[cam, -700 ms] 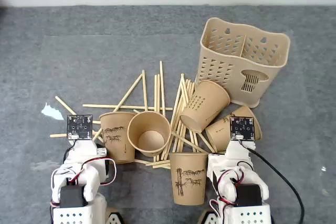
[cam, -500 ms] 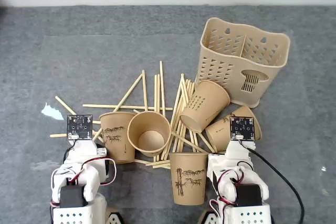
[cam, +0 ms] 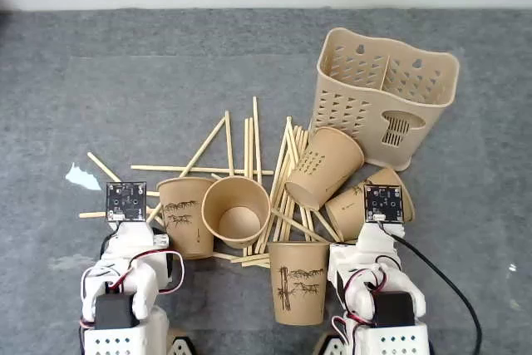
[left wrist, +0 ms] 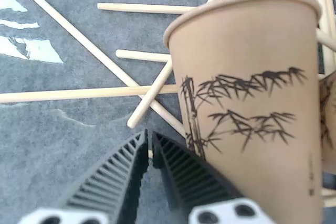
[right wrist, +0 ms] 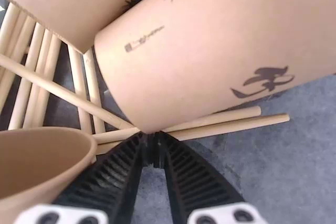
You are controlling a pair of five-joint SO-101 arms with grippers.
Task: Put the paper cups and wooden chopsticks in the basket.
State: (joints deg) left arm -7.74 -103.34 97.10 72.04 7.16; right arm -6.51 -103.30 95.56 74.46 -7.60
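Tan bamboo-print paper cups (cam: 335,165) and pale wooden chopsticks (cam: 248,147) lie scattered just in front of the beige slotted plastic basket (cam: 345,110), all outside it. The left gripper (left wrist: 149,141) and right gripper (right wrist: 154,144) are both pinched together, holding nothing.

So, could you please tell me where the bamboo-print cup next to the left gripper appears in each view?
High view: the cup sits lower left of centre, leftmost of the cups.
Left wrist view: it looms close, right by the left gripper.
Right wrist view: a different cup lies at the right gripper.
Shared landmark: the scattered chopsticks.
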